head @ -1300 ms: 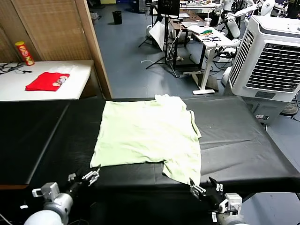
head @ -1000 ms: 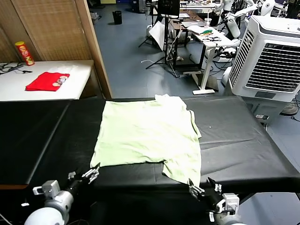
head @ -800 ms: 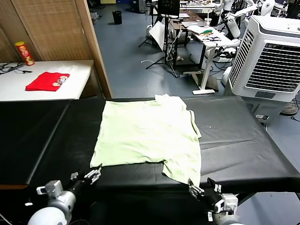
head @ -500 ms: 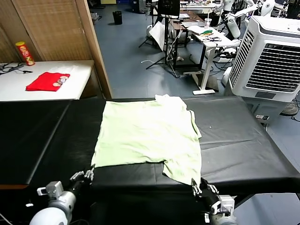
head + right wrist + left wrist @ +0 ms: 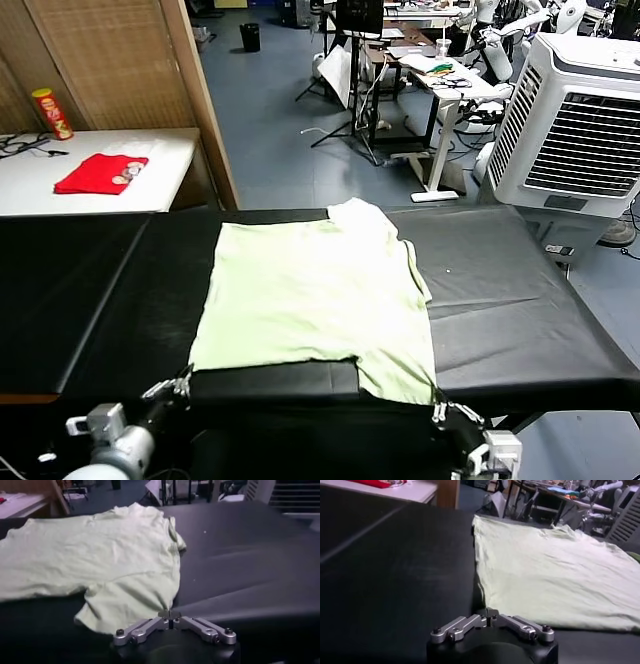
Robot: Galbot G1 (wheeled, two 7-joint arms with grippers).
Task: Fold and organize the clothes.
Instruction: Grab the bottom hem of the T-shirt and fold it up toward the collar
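The clothes, one pale green short-sleeved T-shirt [image 5: 315, 295], lie spread flat on the black table [image 5: 90, 290], neck end to the right. My left gripper [image 5: 178, 384] is at the near left hem corner, shut on the fabric's tip; the left wrist view shows the shirt [image 5: 555, 570] running out from the closed left gripper [image 5: 490, 616]. My right gripper [image 5: 440, 408] is at the near right corner by the table's front edge. There the shirt [image 5: 100, 560] narrows to a pinched point in the shut right gripper [image 5: 170, 614].
A bright red cloth [image 5: 100, 172] and a red can [image 5: 50, 112] sit on the white side table at the far left. A wooden partition [image 5: 120, 60] stands behind it. A white air cooler [image 5: 580, 120] stands beyond the table's far right corner.
Both grippers went from open to shut on the shirt's near corners. They drew back toward me, pulling the near side to the table's front edge and stretching the shirt flatter.
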